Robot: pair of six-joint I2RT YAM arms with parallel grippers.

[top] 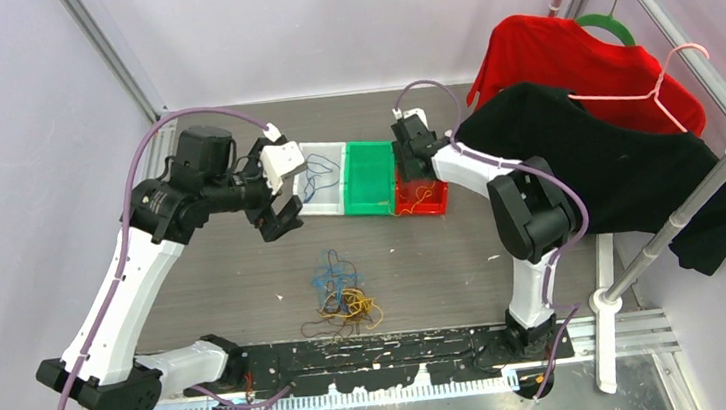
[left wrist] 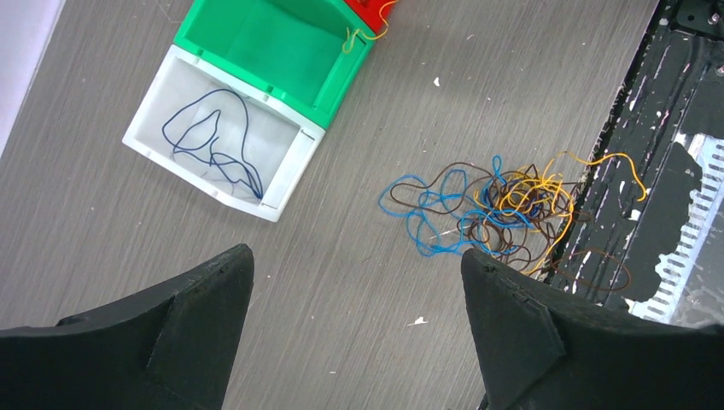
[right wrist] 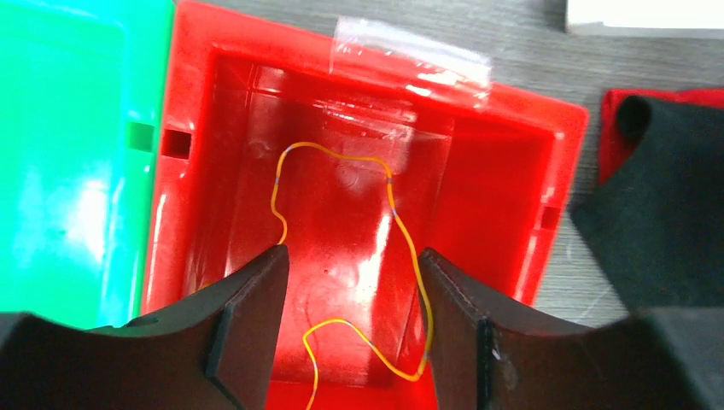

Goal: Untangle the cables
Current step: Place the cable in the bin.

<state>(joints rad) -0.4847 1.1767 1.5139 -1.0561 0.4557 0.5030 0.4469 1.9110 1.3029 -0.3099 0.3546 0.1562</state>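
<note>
Grey wood-grain surface [top: 244, 267] fills my overhead view, with three bins in a row at upper centre: one white bin [top: 333, 196], one green bin [top: 369, 176], one red bin [right wrist: 504, 171]. One blue cable [left wrist: 213, 154] lies looped in the white bin, and one orange-yellow cable [right wrist: 401, 224] in the red bin. A single tangle of cables [top: 343, 302] sits at lower centre. My left claw [left wrist: 357, 253] hangs wide and empty. My right claw [right wrist: 352, 253] stands parted over the red bin, gripping nothing.
</note>
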